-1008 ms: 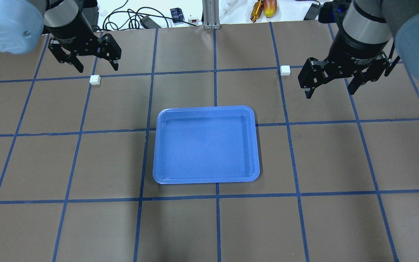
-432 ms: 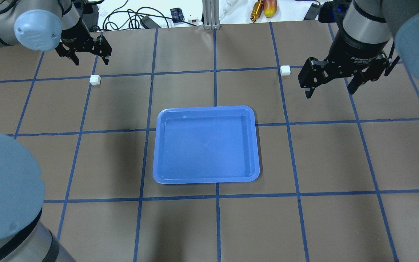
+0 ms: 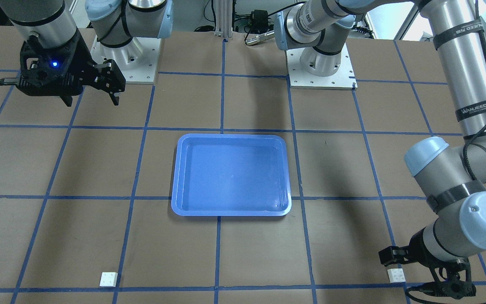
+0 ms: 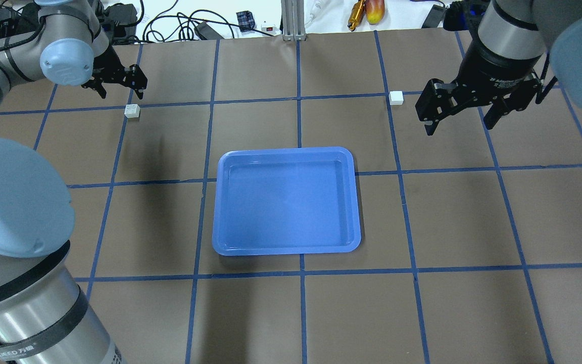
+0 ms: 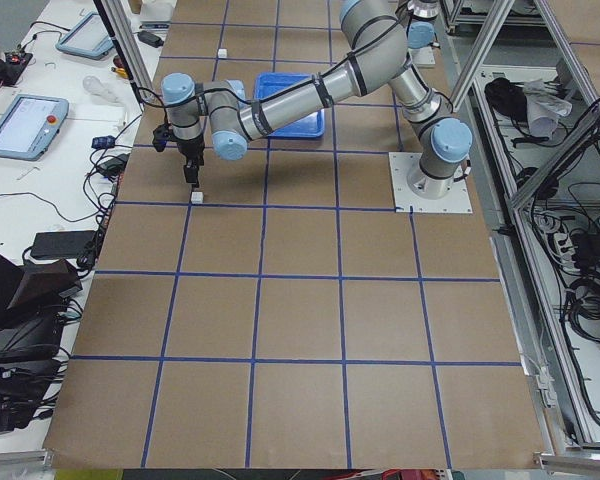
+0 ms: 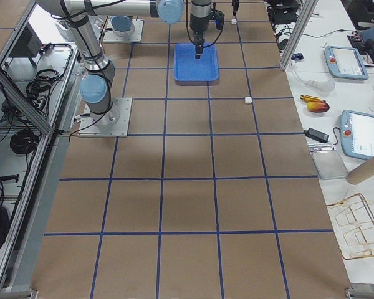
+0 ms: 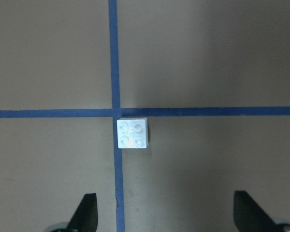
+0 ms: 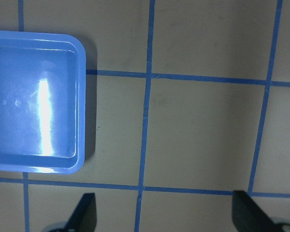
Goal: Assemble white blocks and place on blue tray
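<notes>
White blocks [image 4: 132, 110] [image 4: 396, 97], two, apart, one blue tray [image 4: 286, 150], left end effector [image 4: 122, 95] and right end effector [image 4: 457, 129] wide

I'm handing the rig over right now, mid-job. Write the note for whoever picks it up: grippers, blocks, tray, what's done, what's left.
Left gripper: open and empty, hanging close by the left-side white block, not gripping it.
Right gripper: open and empty. The right-side white block lies apart from it, nearer the table's middle.
Blue tray: at centre, with nothing in it.
Done: nothing assembled; the two blocks lie separate.
Left: grasp both blocks, press them together, and set the pair on the tray.
</notes>
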